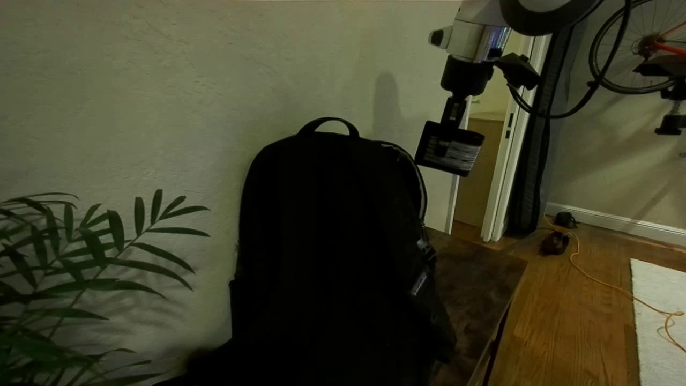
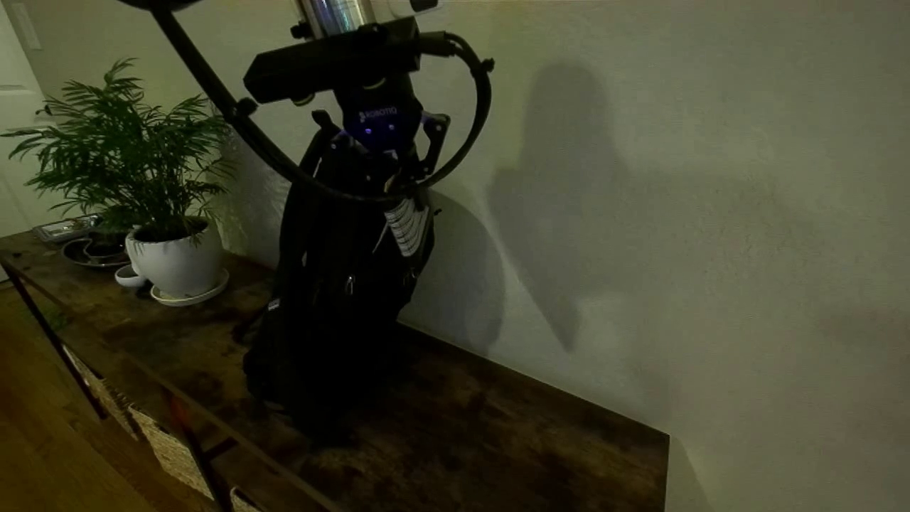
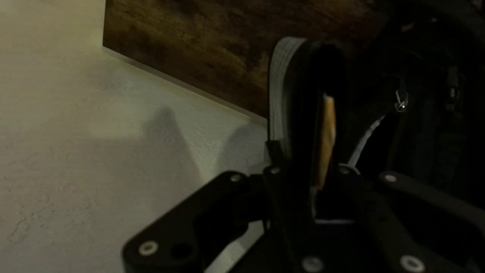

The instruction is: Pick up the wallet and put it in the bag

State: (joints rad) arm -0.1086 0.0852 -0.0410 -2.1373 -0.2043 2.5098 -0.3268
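Jaws pinching wallet (image 1: pixel 462 152), long axis crosswise, tilted

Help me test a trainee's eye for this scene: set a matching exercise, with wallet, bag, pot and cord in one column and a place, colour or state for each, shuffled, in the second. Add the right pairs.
Column one
1) Wallet
2) Bag
3) Pot
4) Cord

Column two
A) White, on a saucer
B) Orange, running across the floor onto the rug
C) Gripped in the pincer
D) Black, standing on the table

Right pairs: 1-C; 2-D; 3-A; 4-B
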